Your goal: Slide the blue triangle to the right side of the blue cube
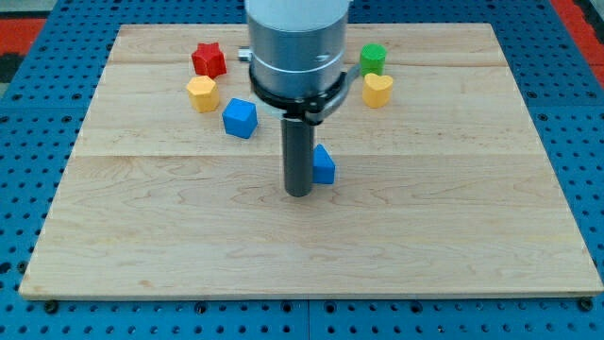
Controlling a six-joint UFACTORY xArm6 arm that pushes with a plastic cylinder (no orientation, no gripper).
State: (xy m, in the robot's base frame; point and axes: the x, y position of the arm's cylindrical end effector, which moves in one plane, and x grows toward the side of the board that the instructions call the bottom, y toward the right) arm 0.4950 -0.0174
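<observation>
The blue triangle lies near the middle of the wooden board, partly hidden behind my rod. The blue cube sits up and to the left of it. My tip rests on the board right at the triangle's left side, touching or nearly touching it. The tip is below and to the right of the blue cube.
A red star and a yellow hexagon-like block sit at the upper left. A green block and a yellow heart sit at the upper right. The wooden board lies on a blue pegboard. The arm's grey body covers the top centre.
</observation>
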